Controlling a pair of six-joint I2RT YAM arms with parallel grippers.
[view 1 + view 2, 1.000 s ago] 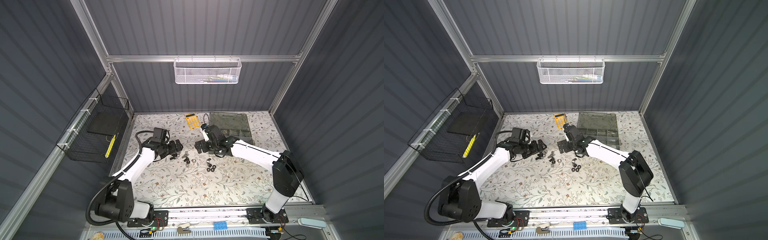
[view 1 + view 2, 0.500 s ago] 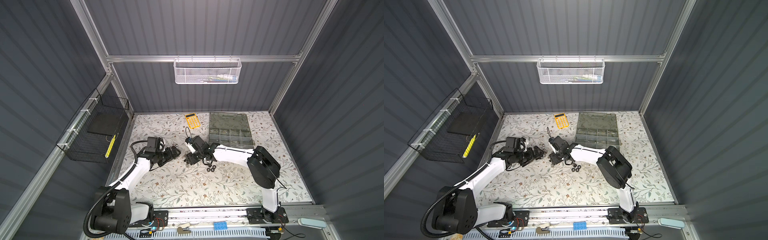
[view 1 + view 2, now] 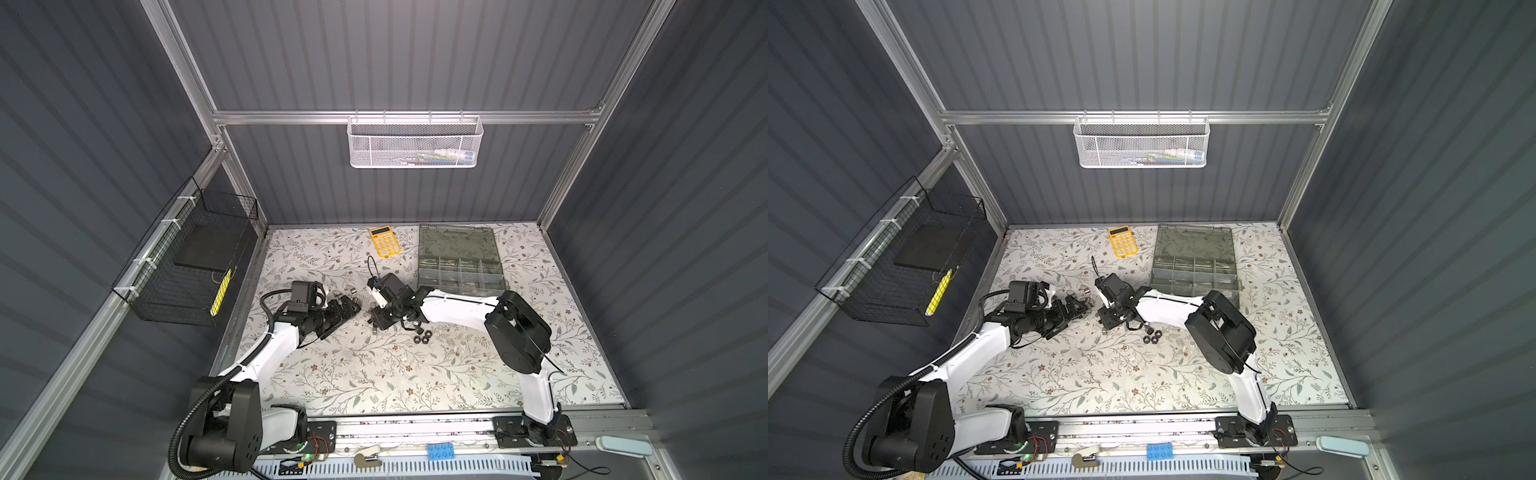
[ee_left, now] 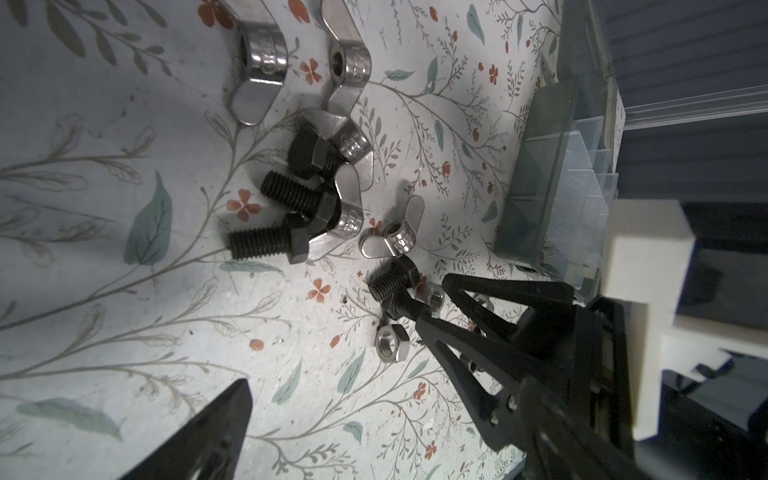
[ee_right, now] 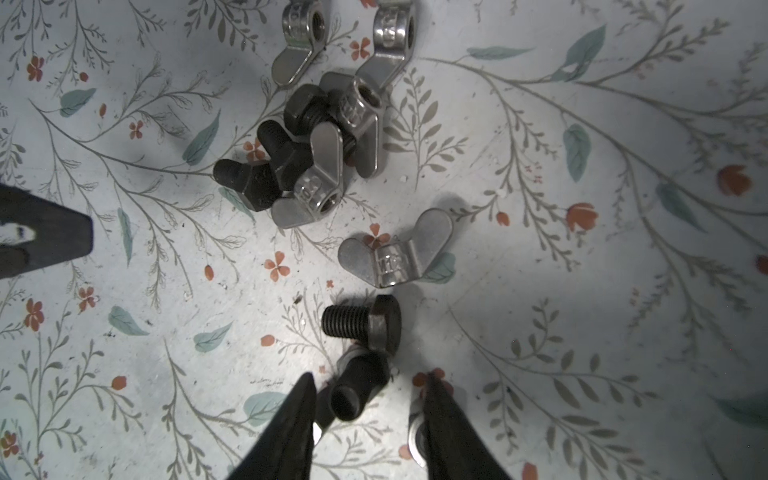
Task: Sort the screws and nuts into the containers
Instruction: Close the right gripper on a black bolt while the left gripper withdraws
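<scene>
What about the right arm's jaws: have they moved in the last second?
Yes. The right gripper has moved farther from the yellow calculator, down and slightly left in a top view.

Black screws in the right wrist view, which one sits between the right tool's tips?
The screw pointing its threaded end at the camera, flanked by the right tool. A second screw lies sideways past the tips; three more sit in the pile.
</scene>
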